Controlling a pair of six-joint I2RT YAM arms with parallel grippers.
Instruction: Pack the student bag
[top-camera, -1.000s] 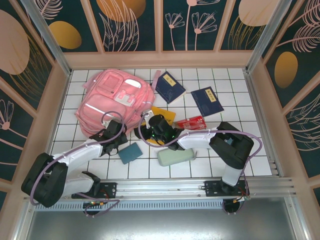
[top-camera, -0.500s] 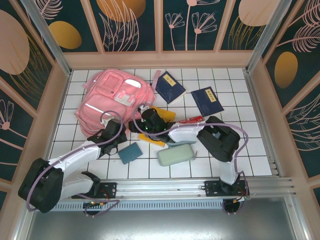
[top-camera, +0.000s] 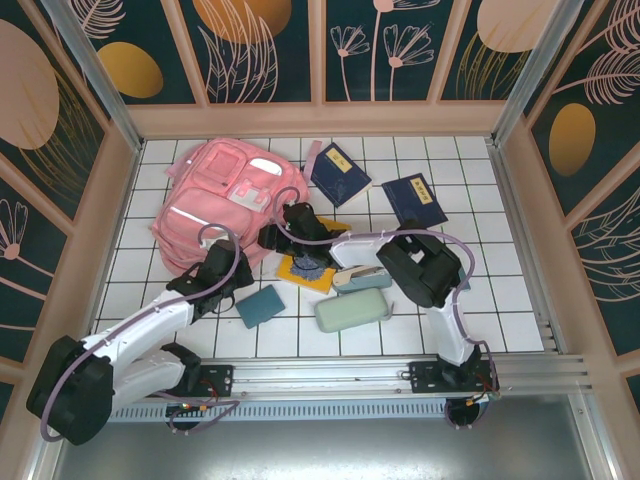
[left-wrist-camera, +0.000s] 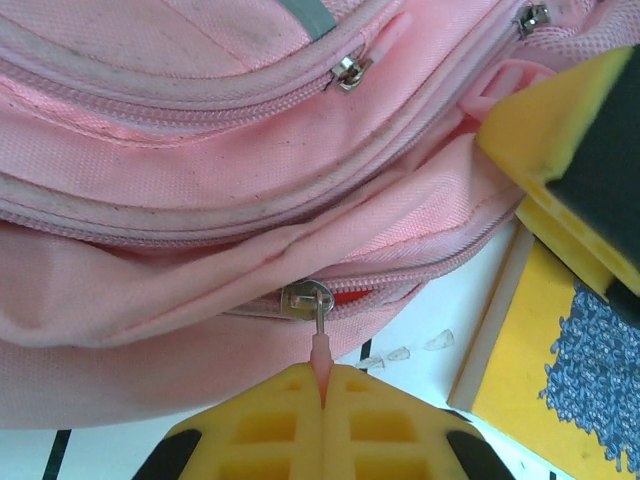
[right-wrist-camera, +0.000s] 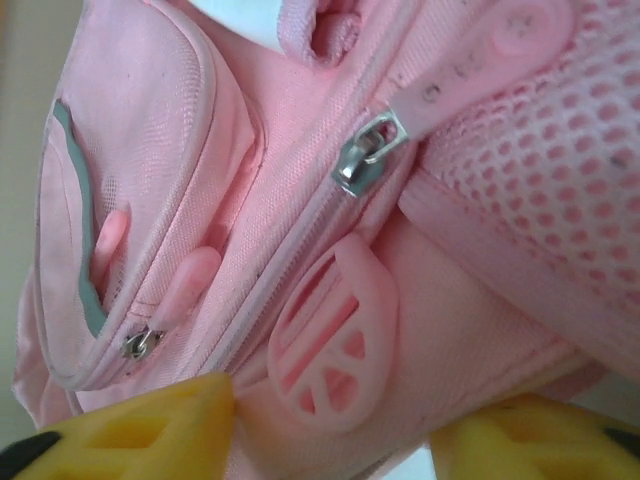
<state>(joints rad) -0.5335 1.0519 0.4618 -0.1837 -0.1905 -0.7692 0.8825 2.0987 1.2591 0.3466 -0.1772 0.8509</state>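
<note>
- Pinches the pink zip pull (left-wrist-camera: 320, 348) flat between the closed fingers of the left gripper (left-wrist-camera: 322, 375), slider (left-wrist-camera: 307, 297) just ahead.
- Lies straight ahead of both grippers on the tabletop (top-camera: 490, 275): student bag (top-camera: 215, 200).
- Stands spread wide against the bag: right gripper (right-wrist-camera: 335, 440), fabric between its fingers, nothing clearly clamped.
- Runs crosswise to the left gripper: zip track (left-wrist-camera: 440, 262). Probably calls for a sideways drag, left arm best placed.

Yellow book (top-camera: 292, 272) on white tiled table (top-camera: 500, 290), navy notebook (top-camera: 340, 172) beyond it, second navy notebook (top-camera: 414, 200) beyond-right, teal pad (top-camera: 261, 305) nearer-left, pale green pouch (top-camera: 352, 310) nearer-right.
</note>
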